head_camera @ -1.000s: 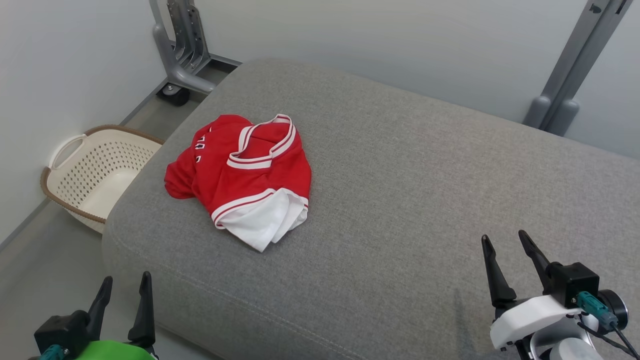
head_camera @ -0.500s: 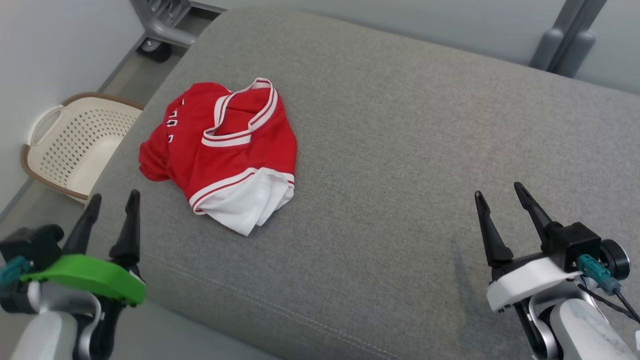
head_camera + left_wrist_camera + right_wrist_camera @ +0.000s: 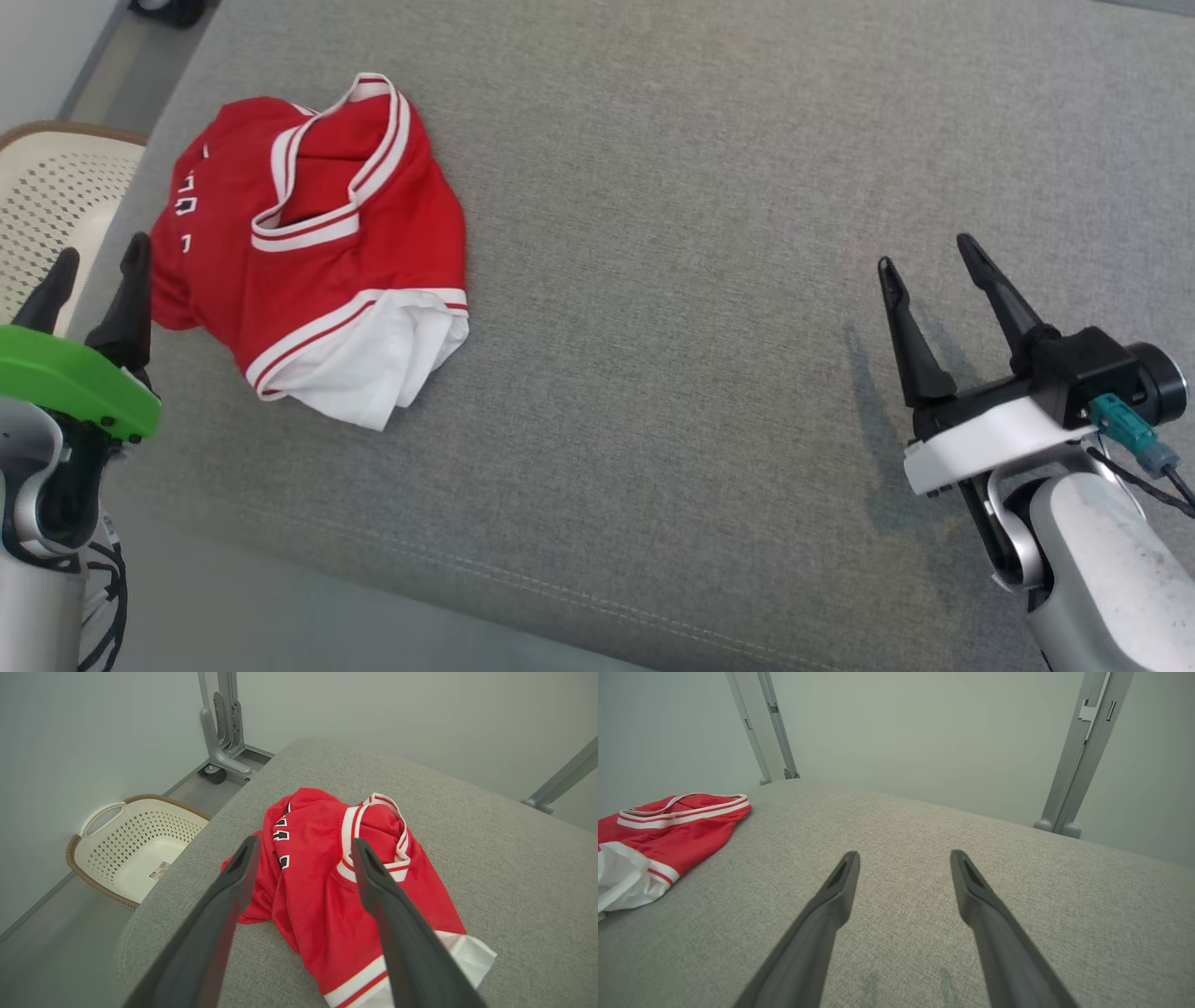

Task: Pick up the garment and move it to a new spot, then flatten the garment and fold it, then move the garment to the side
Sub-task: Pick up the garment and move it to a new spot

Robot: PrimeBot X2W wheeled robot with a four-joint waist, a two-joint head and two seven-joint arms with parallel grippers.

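Note:
A crumpled red garment (image 3: 308, 233) with white-and-red trim and a white lining lies on the left part of the grey cushion (image 3: 672, 392). In the left wrist view the garment (image 3: 336, 891) lies ahead, between the fingers' lines. My left gripper (image 3: 98, 257) is open at the cushion's left edge, just left of the garment and apart from it. My right gripper (image 3: 924, 252) is open above bare cushion at the right, far from the garment (image 3: 658, 835). Nothing is held between the fingers of either gripper.
A cream laundry basket (image 3: 135, 844) with a brown rim stands on the floor to the left of the cushion (image 3: 514, 858). Grey metal posts (image 3: 1083, 756) rise against the wall behind the cushion (image 3: 924, 882). A caster foot (image 3: 224, 763) sits at the far left corner.
The head camera has tilted down, so the whole picture shifted up and left. Both grippers have risen in view and reached forward over the cushion; the garment lies as before.

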